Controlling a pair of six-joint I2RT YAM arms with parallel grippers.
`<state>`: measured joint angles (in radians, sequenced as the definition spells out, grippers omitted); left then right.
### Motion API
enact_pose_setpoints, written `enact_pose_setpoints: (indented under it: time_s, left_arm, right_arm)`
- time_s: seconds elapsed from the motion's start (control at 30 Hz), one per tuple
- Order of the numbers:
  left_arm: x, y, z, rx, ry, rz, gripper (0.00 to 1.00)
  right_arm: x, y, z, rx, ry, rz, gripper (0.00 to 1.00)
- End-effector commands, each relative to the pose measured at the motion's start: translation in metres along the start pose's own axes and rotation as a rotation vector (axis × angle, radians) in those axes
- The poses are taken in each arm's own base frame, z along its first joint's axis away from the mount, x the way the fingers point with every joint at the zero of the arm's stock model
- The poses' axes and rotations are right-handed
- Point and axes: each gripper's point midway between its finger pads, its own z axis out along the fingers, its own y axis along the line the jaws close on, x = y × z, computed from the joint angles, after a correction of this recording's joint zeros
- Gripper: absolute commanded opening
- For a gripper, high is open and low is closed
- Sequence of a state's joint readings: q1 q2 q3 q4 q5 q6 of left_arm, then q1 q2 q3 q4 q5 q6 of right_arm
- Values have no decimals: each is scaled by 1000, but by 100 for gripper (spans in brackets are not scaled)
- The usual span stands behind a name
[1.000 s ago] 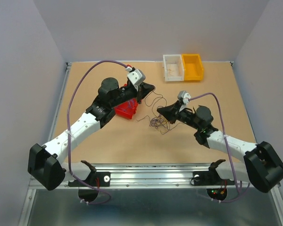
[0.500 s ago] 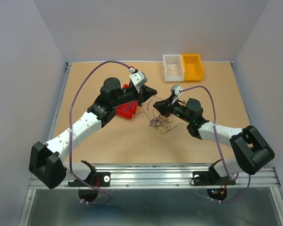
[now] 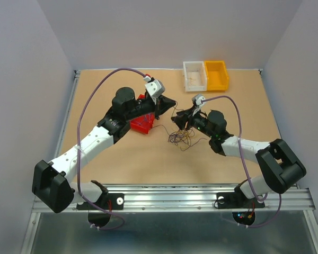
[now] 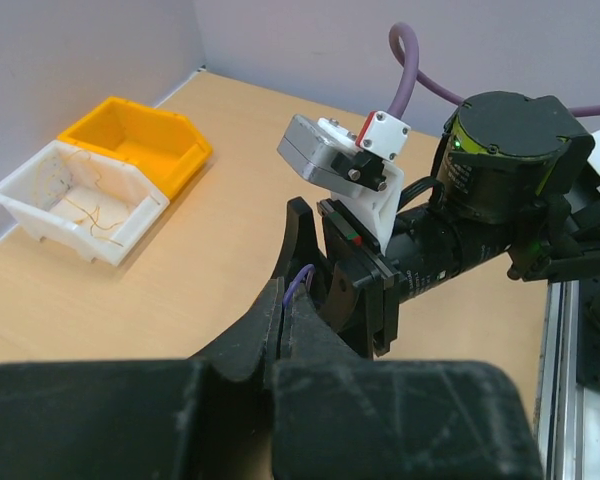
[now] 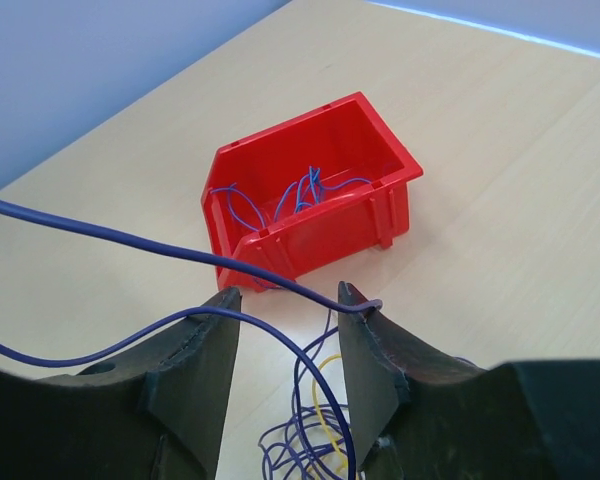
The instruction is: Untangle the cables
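The cables [image 3: 181, 138] lie as a loose clump of blue-purple, yellow and dark wires on the table, below both grippers. My left gripper [image 3: 169, 102] is shut on a blue-purple wire [image 4: 301, 279] that loops out at its fingertips [image 4: 285, 290]. My right gripper [image 3: 179, 119] is just right of the left one, above the clump. In the right wrist view it [image 5: 288, 295] is open; two blue-purple wires [image 5: 130, 240] cross the gap between the jaws, and one rests on the right fingertip [image 5: 358, 300]. The clump [image 5: 310, 440] lies below the jaws.
A red bin [image 3: 142, 123] holding blue-purple wires [image 5: 300, 195] stands under the left arm. A white bin [image 3: 195, 75] with thin tan wires [image 4: 80, 205] and a yellow bin [image 3: 217, 75] stand at the back edge.
My right gripper has moved down a little, close to the left gripper, and its arm has swung inward. The left gripper has shifted slightly right and stays shut.
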<state>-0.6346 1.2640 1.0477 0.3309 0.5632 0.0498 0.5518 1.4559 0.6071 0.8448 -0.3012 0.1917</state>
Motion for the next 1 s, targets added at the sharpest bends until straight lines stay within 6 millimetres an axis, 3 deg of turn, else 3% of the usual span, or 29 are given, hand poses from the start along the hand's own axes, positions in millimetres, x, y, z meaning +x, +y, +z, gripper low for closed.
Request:
enact_pose_setpoints:
  time_s: [0.0, 0.2, 0.5, 0.6, 0.63, 0.73, 0.83, 0.97]
  left_arm:
    - [-42, -5, -9, -12, -106, 54, 0]
    - [-39, 21, -8, -154, -101, 12, 0]
    - [-34, 37, -7, -237, -86, -14, 0]
    - [-34, 29, -5, -192, -84, -12, 0]
    - [-34, 27, -5, -175, -82, -10, 0]
    - [-30, 18, -2, -120, -72, -12, 0]
    - [-30, 15, 0, -95, -68, -12, 0]
    - [-29, 10, 0, -67, -64, -13, 0]
  right_arm:
    - [-39, 1, 12, 4, -112, -34, 49]
    - [-40, 24, 2, -112, -103, -67, 49]
    - [-50, 20, -14, -59, -141, -94, 48]
    - [-49, 19, -14, -49, -142, -88, 49]
    - [-47, 17, -13, -43, -137, -86, 60]
    - [-44, 15, -8, -40, -127, -78, 76]
    - [-45, 14, -3, -40, -126, -75, 83]
    - [-39, 8, 5, -25, -111, -55, 84]
